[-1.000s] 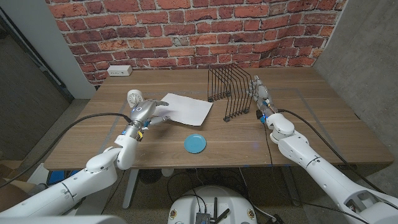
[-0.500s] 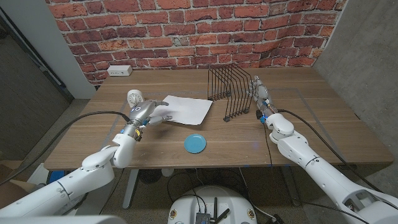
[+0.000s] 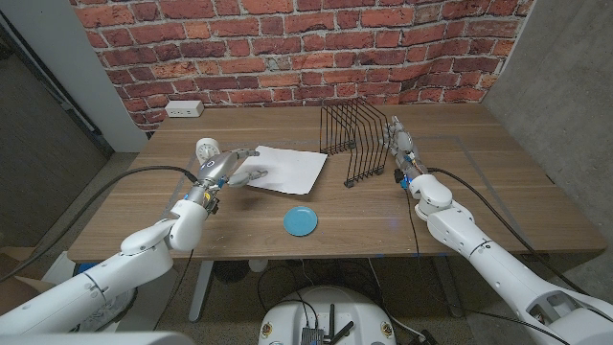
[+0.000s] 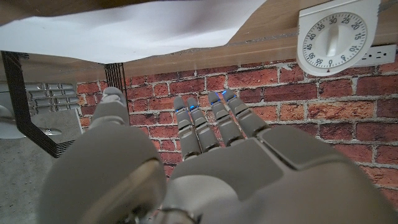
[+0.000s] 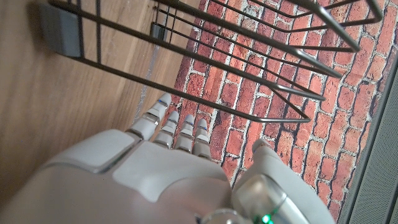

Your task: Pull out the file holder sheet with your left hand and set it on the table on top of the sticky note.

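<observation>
White and flat, the paper sheet (image 3: 285, 168) lies beside the black wire file holder (image 3: 356, 144) (well apart from the blue round plate (image 3: 301, 221)), and my empty, spread left hand (image 3: 230, 168) could crumple its edge.

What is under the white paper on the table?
The white sheet lies flat on the wooden table, with the left hand at its edge. Whatever is beneath it, like a sticky note, is covered.

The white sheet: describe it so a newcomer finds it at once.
On the wooden table, look left of the black wire file holder. The white sheet lies flat there by the left hand. It is the only rectangular paper; the blue disc nearby is round.
</observation>
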You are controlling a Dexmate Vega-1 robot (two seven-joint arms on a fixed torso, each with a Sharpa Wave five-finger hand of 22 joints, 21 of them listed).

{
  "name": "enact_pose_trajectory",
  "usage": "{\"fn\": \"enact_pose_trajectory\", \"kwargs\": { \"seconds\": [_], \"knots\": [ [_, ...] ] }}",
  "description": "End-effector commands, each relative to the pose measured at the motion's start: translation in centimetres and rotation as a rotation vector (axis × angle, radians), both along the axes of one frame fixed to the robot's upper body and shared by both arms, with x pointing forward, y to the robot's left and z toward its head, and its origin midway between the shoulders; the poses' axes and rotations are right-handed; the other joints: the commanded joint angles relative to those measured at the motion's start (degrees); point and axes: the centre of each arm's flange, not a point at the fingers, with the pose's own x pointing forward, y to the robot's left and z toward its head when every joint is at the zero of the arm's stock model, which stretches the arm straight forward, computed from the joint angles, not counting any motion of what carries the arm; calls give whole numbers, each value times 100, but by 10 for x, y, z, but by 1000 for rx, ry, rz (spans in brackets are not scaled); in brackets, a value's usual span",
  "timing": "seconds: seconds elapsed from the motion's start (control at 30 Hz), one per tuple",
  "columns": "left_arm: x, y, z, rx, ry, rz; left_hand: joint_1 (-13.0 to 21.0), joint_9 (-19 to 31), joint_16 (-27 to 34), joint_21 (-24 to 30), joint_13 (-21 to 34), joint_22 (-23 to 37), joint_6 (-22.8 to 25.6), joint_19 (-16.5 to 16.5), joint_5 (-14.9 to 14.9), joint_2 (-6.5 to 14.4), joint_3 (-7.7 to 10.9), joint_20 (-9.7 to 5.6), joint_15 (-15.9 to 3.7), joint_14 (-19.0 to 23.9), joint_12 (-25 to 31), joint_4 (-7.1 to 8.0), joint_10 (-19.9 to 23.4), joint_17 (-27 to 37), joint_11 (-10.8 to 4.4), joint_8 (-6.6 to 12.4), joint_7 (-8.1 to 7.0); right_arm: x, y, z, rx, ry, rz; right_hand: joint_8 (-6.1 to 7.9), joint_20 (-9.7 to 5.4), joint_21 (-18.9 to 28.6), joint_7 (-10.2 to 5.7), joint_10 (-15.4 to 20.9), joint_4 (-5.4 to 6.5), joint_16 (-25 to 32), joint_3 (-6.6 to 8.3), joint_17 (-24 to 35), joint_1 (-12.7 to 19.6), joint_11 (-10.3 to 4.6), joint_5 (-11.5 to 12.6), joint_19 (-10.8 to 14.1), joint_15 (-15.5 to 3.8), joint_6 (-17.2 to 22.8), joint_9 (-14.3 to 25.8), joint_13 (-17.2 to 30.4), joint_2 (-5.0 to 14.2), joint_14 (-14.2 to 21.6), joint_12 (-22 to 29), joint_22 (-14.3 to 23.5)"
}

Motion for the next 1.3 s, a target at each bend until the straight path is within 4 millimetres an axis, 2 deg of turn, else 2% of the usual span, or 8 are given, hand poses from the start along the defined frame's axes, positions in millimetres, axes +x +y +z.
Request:
{"fn": "enact_pose_trajectory", "kwargs": {
  "seconds": [0.03,0.5,0.97,1.3],
  "knots": [
    [10,0,8,-127,75,-98,-79,-1,-18,-13,6,8,-154,-153,-23,69,50,-874,-572,-242,-12,-26,-265,8,37,4,-12,-3,-5,2,-30,2,-6,20,29,24,-5,24,-2,36,65,11,-14,2,11,-1,1,23,28,7,290,-3,27,21],
    [25,-3,23,-291,105,-233,-269,-3,3,7,3,8,-537,-379,-29,310,118,-853,-427,-680,3,-32,-755,16,216,-3,30,-8,-22,2,-24,-11,-20,2,-55,9,8,6,-10,17,59,9,-15,16,9,-52,1,-28,26,6,272,-51,23,19],
    [31,-4,40,-423,116,-338,-395,-6,3,0,0,6,-781,-524,-26,429,146,-815,-322,-901,16,-40,-955,16,344,0,41,-13,-28,1,-39,-13,-25,-1,-76,11,13,-7,-7,12,53,10,-24,15,8,-63,-5,-49,24,5,265,-69,19,18],
    [40,4,40,-569,96,-382,-525,-8,19,9,-1,7,-1025,-608,-17,562,175,-777,-252,-1015,29,-13,-1086,21,421,-20,84,-18,-30,8,-53,-22,-21,-10,-99,5,10,-32,-5,2,51,8,-29,5,9,-87,-19,-86,23,4,260,-91,12,17]
  ]
}}
